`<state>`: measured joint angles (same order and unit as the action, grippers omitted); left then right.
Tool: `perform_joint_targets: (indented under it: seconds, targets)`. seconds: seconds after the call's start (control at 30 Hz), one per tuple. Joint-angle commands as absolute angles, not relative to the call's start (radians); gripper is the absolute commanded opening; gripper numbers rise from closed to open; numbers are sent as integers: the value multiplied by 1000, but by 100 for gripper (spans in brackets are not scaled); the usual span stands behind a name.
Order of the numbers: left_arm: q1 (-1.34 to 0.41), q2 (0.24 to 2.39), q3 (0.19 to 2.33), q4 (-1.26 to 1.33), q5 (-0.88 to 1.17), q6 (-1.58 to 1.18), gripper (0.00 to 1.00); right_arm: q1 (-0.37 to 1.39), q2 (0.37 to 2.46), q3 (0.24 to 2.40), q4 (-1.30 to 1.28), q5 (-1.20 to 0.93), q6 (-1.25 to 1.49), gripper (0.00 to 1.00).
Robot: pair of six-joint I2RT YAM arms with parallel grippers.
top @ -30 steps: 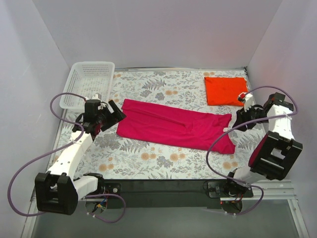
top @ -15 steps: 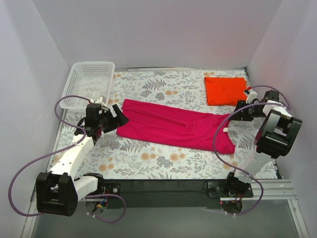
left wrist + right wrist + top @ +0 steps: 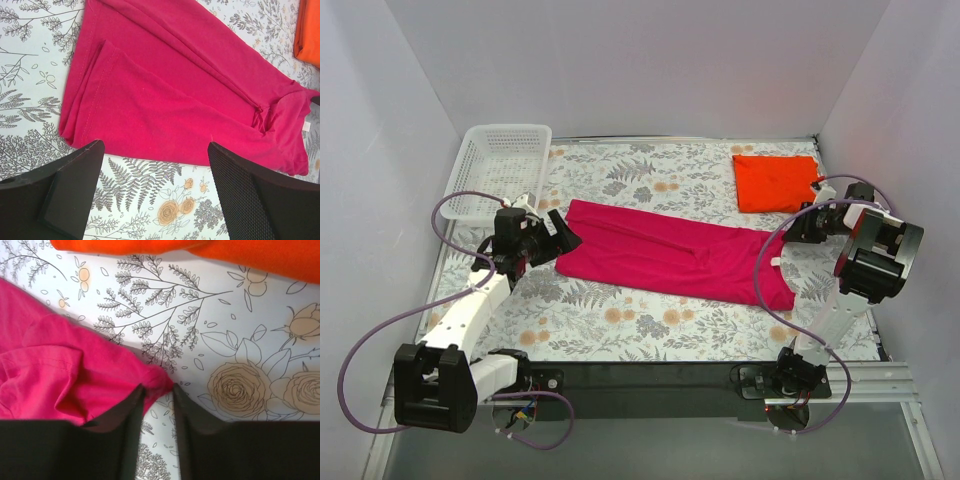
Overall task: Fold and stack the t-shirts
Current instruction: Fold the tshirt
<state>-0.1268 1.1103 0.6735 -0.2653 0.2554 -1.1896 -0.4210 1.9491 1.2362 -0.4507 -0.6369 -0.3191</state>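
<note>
pinching a bunched corner of the magenta shirt [image 3: 45, 365], my right pincer [image 3: 156, 390] stands with its two fingers at a narrow slot, the cloth puckered right at the tips. how deep the cloth runs between the pads i cannot make out, since the dark finger bodies cover everything nearer to me. the rest of that shirt spreads away to the left of this pincer and runs off the picture's edge. ahead of the tips, across a strip of flowered tabletop [image 3: 240, 340], lies the orange shirt [image 3: 240, 250], only its near border showing, the rest cut off. from overhead this pincer's tips are lost behind my own wrist and a loop of cable.

my left pincer [image 3: 156, 147] stands wide apart and holds nothing, with the hem at the shirt's other end lying well below its tips. ahead of it the shirt stretches as a long folded strip, sleeves tucked out of sight. a small white tag at the far end is too small to read. the white basket [image 3: 500, 165] sits off to one side of this pincer, near but apart.
</note>
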Motion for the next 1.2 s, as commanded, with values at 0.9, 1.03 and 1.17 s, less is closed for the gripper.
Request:
perform_joint_targets:
  seconds: [0.9, 1.03, 1.17]
  targets:
    - [-153, 1404, 844, -314, 120, -1114, 68, -413, 1967, 1285, -446, -692, -463, 2]
    - [-161, 1430, 834, -324, 84, -1117, 67, -413, 1950, 1289, -448, -699, -474, 1]
    - [-164, 1465, 844, -351, 52, -1124, 64, -413, 1950, 1302, -451, -704, -476, 1]
